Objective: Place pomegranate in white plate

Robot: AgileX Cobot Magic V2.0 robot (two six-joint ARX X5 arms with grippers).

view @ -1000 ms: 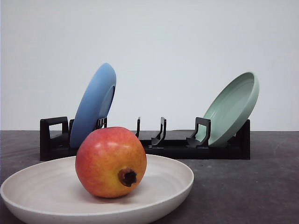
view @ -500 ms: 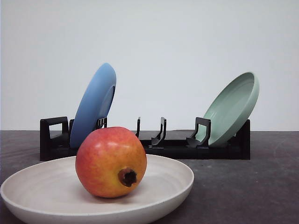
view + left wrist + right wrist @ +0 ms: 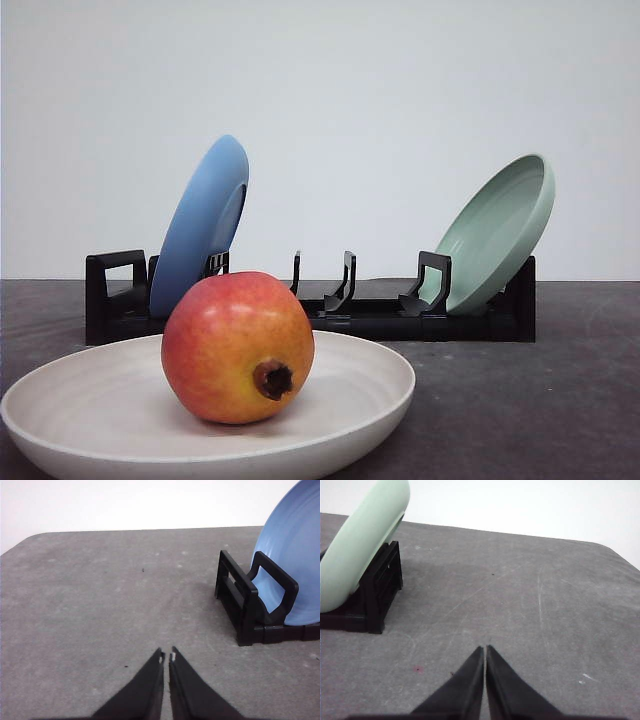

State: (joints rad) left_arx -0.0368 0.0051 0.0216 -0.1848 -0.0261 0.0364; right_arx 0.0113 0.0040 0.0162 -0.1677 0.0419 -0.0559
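Pomegranate [image 3: 238, 346] rests in white plate [image 3: 380, 385]: task looks complete.
You see left pincer [image 3: 166, 656] & right pincer [image 3: 484, 649] both closed, empty, above bare counter [image 3: 530, 605]; nothing left to do.

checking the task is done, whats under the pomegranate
The round red-orange pomegranate rests inside the wide, shallow off-white plate, near its middle, crown stub facing the camera. The patch of plate directly beneath the fruit is covered, so nothing there can be seen.

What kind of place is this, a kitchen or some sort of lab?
Likely a lab test bench rather than a kitchen: a bare gray table against a plain white wall, holding only a black dish rack with two plates, plus a pomegranate on a white plate.
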